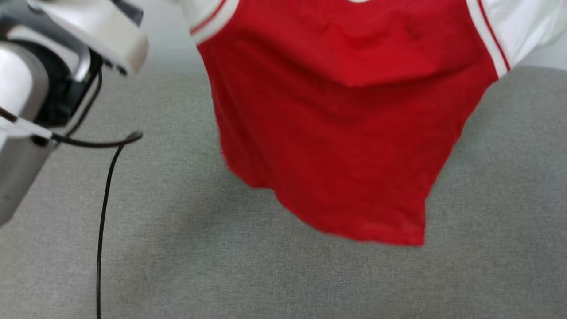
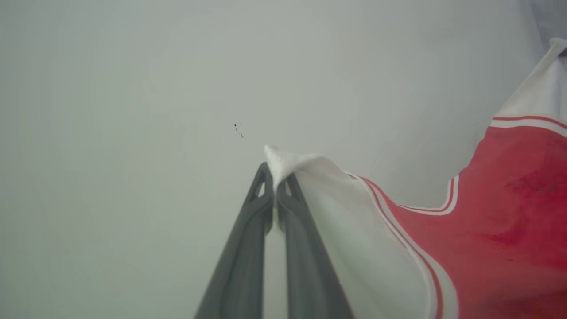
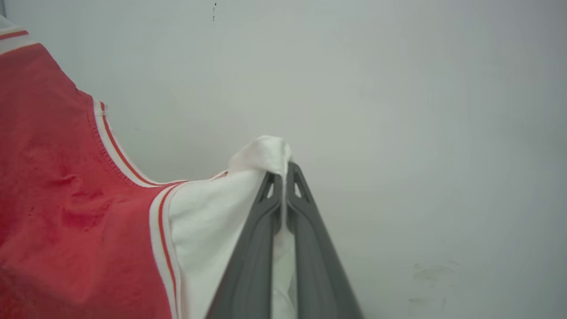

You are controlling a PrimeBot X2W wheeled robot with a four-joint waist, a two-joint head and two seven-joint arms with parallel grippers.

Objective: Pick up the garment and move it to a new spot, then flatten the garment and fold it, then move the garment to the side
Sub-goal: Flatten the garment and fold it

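1. Garment (image 1: 345, 124): hung spread at upper centre of head view, over grey surface (image 1: 177, 248), for laying flat.
2. Left gripper (image 2: 276, 177): clamped on white sleeve tip (image 2: 292, 161), mid-frame.
3. Right gripper (image 3: 283, 175): clamped on other sleeve (image 3: 261, 153), stretching cloth wide.

Left arm (image 1: 26, 88): silver-white shells, blk joint, blk cable (image 1: 102, 212). Left tool (image 2: 275, 177), right tool (image 3: 283, 173): dk grey, slotted tips.

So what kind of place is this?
Hard to say; likely a plain indoor test room. A grey fabric-covered surface lies under the hanging garment, a bare pale wall stands behind, and a black cable hangs at the left.
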